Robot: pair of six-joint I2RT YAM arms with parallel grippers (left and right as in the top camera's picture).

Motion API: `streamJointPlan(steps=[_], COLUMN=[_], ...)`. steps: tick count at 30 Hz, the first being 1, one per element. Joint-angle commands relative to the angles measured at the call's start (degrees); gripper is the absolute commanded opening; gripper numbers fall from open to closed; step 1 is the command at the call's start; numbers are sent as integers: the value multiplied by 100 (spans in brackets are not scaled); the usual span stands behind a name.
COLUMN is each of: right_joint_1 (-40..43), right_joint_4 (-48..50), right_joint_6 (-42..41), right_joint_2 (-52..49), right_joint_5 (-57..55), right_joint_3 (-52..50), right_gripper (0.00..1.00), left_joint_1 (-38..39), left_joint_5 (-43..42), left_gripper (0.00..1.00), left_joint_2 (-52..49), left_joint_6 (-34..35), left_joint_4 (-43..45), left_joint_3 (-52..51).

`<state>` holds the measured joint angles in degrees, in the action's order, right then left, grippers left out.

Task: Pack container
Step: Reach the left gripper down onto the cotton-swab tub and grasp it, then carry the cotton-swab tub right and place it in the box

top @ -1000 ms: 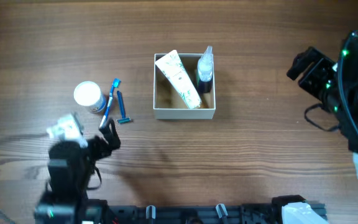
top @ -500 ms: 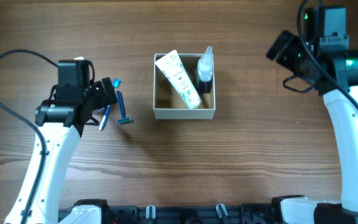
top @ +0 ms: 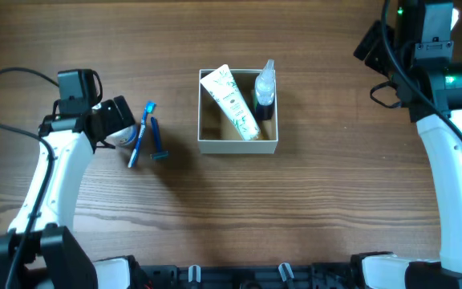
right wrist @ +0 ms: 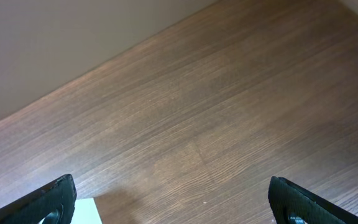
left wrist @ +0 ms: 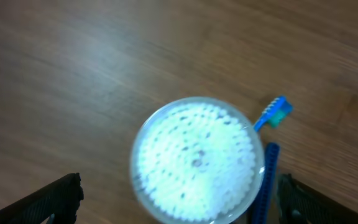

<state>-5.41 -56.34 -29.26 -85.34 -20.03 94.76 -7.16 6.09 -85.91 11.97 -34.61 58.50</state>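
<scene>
**Operator:** What surrounds the box, and what is in the way?

**Guide:** On the wooden table (top: 335, 201), on your left arm's side, a small round white jar (top: 123, 136) stands just beside a blue toothbrush (top: 140, 135) and a blue razor (top: 157, 140). All three are well apart from the box. Your left gripper (left wrist: 179, 190) hangs over the jar and hides part of it from overhead. In the left wrist view its fingers (left wrist: 58, 200) are spread wide with the jar between them, and neither is seen touching it.

**Operator:** And the right side?

**Guide:** Your right gripper (right wrist: 176, 199) is toward the far right of the table, well apart from everything. Its fingers (right wrist: 300, 202) are likewise spread wide, with only bare wood between them.

**Operator:** Where is the container, and how does it sit?

**Guide:** The container (top: 239, 146) rests mid-table, mouth upward, its walls square to the table's edges. It is so nearly square that no long axis stands out. Inside, a white tube (top: 233, 100) with green print lies on the diagonal, from the far left corner to the near right one, its far end overlapping the rim. A small spray bottle (top: 264, 90) stands upright by the right wall, its cap pointing up and, from overhead, reaching past the far wall. The near left part of the tan floor (top: 213, 122) shows.
</scene>
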Motion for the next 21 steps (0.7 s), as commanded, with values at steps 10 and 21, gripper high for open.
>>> streamJointPlan(steps=[10,21], right_joint_1=[24,24], right_joint_4=[20,20], right_joint_6=[74,74], right_joint_2=[-33,-33], right_joint_5=[-177,-177], right_joint_3=[37,37], right_gripper=[100,100], left_joint_1=[-20,31], left_joint_5=[-372,-369], left_gripper=[100,71], left_joint_2=[-907,-116], left_joint_6=[-280,-278], left_joint_4=[295,109], left_joint_3=[120,372])
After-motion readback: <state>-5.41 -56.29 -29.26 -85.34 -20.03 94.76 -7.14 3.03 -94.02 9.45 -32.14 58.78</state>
